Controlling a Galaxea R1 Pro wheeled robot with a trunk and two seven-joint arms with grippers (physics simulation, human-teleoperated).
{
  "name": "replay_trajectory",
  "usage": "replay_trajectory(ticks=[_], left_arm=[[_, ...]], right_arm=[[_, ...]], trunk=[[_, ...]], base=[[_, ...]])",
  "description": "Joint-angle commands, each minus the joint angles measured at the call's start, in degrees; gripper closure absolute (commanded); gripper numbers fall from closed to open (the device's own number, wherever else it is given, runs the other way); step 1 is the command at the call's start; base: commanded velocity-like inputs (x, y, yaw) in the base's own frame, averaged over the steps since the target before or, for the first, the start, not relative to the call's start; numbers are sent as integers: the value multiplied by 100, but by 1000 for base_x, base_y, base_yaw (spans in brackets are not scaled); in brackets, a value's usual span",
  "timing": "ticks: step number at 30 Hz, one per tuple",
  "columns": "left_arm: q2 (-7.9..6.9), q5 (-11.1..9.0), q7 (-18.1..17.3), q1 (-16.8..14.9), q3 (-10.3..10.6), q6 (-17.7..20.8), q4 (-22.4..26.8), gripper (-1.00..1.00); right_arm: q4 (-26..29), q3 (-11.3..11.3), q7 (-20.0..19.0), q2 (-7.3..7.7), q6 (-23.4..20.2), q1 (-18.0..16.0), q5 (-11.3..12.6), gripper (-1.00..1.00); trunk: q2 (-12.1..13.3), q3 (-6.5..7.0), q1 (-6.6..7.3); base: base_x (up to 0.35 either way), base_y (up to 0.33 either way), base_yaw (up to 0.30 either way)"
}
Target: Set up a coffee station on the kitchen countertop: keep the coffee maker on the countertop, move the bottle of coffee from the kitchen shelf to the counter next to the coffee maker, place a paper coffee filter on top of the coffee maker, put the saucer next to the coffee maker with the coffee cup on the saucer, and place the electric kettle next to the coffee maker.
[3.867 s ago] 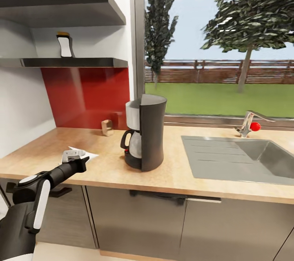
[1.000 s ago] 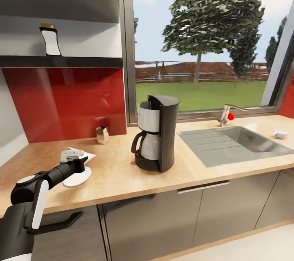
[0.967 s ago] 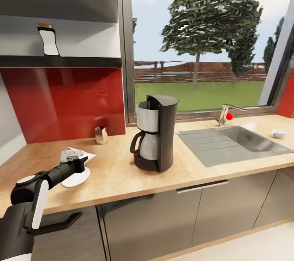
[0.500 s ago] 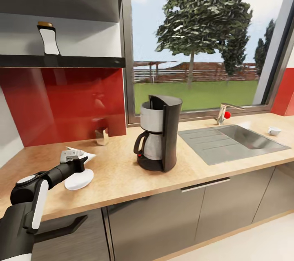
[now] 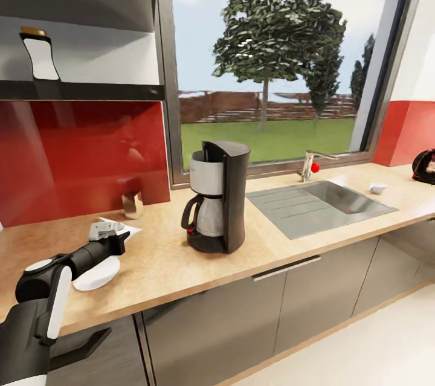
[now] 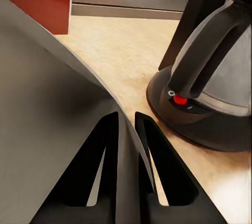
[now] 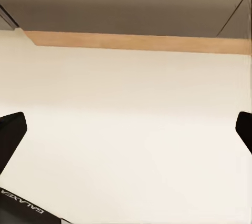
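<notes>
The paper coffee filter is held edge-on between the nearly closed jaws of the left gripper (image 5: 107,230), its rim pinched by the dark fingers (image 6: 102,145) above the light wood counter (image 5: 175,259). The coffee maker (image 5: 217,196) is seen just beyond, red switch showing, with the saucer lying flat by the gripper. The bottle of coffee (image 5: 39,55) stands on the kitchen shelf (image 5: 78,91). Farther along, the sink (image 5: 320,205), coffee cup (image 5: 377,188) and electric kettle (image 5: 426,165) are seen. The right gripper's fingertips (image 7: 10,134) are spread wide over pale floor.
</notes>
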State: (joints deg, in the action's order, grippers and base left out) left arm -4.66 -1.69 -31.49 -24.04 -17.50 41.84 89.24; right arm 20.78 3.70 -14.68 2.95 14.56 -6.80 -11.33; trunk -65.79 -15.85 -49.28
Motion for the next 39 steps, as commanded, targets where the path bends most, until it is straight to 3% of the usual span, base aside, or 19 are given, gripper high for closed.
replay_trajectory(ticks=[1,13,14,18,21,25,27,28,33,35,39], left_arm=[[0,2,-32,-4,-10,35,6,100],[0,-5,-32,-8,-6,35,6,100],[6,2,-28,-12,210,70,19,100],[-17,-3,-34,-18,281,88,60,100],[-142,-5,-53,-160,309,125,77,100],[-258,-6,-268,-614,503,666,83,100],[-280,-6,-352,-927,651,993,84,100],[-308,-2,-402,-1240,737,1182,80,100],[-418,12,-443,-1797,858,1416,60,100],[-484,28,-455,-2173,1042,1491,37,100],[-511,39,-461,-2830,1203,1560,-217,100]], right_arm=[[-4,26,9,4,20,-5,-18,-100],[5,26,8,4,20,-5,-18,-100],[5,26,9,4,20,-5,-18,-100],[5,26,11,4,20,-5,-18,-100],[5,26,12,4,20,-5,-18,-100],[2,26,12,4,20,-5,-18,-100],[-1,26,11,4,20,-5,-18,-100],[-2,26,11,4,20,-5,-18,-100],[-4,26,10,4,20,-5,-18,-100],[-4,26,9,4,20,-5,-18,-100],[-4,26,12,4,20,-5,-18,-100]], trunk=[[-5,-5,0],[-5,-1,0],[-5,-1,0],[-5,-1,0],[-5,-1,0],[-5,-1,0],[-5,-1,0],[-5,-1,0],[-5,-1,0],[-5,-1,0],[-5,-1,0]], base=[[0,0,-279],[0,0,-82],[0,0,0],[0,0,0],[0,0,0],[0,0,0],[0,0,0],[0,0,0],[0,0,0],[0,0,0],[0,0,0]])
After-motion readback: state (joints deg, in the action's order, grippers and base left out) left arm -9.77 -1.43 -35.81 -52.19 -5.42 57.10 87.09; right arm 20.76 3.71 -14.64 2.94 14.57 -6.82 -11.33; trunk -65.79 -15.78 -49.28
